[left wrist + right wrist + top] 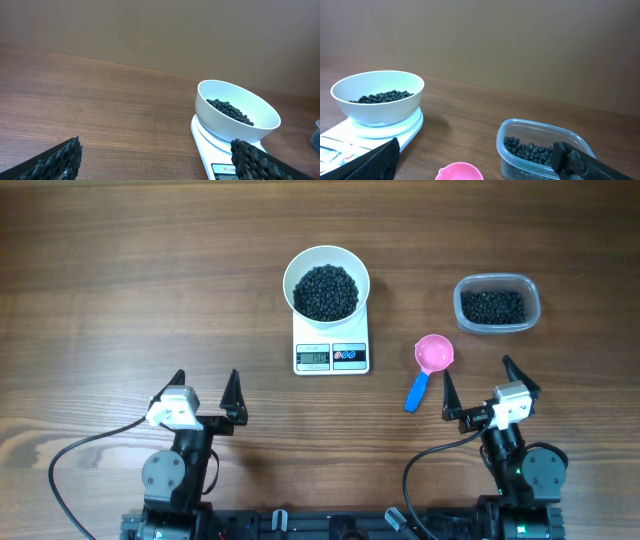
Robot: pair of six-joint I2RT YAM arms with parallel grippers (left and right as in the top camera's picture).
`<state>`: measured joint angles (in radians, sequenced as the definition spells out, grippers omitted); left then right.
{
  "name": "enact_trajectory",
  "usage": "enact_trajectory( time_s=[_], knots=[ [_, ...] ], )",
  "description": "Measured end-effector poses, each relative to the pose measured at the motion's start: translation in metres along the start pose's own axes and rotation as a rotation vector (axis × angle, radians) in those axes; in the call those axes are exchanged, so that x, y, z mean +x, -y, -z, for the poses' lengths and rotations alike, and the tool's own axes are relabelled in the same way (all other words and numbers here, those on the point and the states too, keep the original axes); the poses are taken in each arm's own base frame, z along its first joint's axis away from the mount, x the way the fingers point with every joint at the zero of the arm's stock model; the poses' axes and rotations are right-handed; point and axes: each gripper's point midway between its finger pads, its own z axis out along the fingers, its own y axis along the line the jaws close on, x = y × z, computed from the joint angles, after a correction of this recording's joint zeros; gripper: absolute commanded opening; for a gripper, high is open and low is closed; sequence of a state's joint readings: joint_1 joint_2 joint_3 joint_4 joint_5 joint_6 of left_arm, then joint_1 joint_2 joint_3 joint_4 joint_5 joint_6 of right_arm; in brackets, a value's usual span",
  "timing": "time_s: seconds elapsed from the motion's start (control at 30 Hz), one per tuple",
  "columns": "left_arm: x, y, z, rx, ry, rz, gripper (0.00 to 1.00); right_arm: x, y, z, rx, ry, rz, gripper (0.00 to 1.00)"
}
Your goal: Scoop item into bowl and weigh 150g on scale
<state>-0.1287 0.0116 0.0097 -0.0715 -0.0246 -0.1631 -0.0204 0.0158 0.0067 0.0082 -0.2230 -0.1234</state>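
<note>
The bowl (pixel 298 268) is seen standing on the scale (pixel 331 355), over its far part, and a dark heap of beads (pixel 325 292) is held in it; the display at the scale's front edge is lit, but its digits cannot be read. The left gripper (pixel 206 380) is held in front of the scale and to its left, the right gripper (pixel 477 372) in front and to its right; both are spread wide and nothing is held by either. The filling is judged to be far along, so the step in hand is taken to be the checking of the weight and, if needed, a small correction. For that, the reading should be allowed to settle with nothing touching the bowl or the scale. If more is wanted, the scoop (pixel 434 356), lying just to the right of the scale with its pink cup toward the far side and its blue handle toward the near side, is best taken by the handle with the right gripper, which is near it. Only small amounts should be carried, and these should be tipped over the middle of the bowl from just above, without the rim being pressed. The tub (pixel 533 305), well to the right of the scale and slightly beyond it, holds more beads. Nothing lies between the right gripper and the scoop. The table (pixel 120 280) to the left of the scale is bare wood.
</note>
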Motion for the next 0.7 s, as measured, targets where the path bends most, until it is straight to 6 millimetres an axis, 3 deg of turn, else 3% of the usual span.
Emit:
enact_trajectory(
  time_s=[0.7],
  knots=[
    [0.0003, 0.0009, 0.0000, 0.006, -0.002, 0.000, 1.00, 0.0000, 0.0000, 0.0000, 0.000, 0.000, 0.000, 1.00]
  ],
)
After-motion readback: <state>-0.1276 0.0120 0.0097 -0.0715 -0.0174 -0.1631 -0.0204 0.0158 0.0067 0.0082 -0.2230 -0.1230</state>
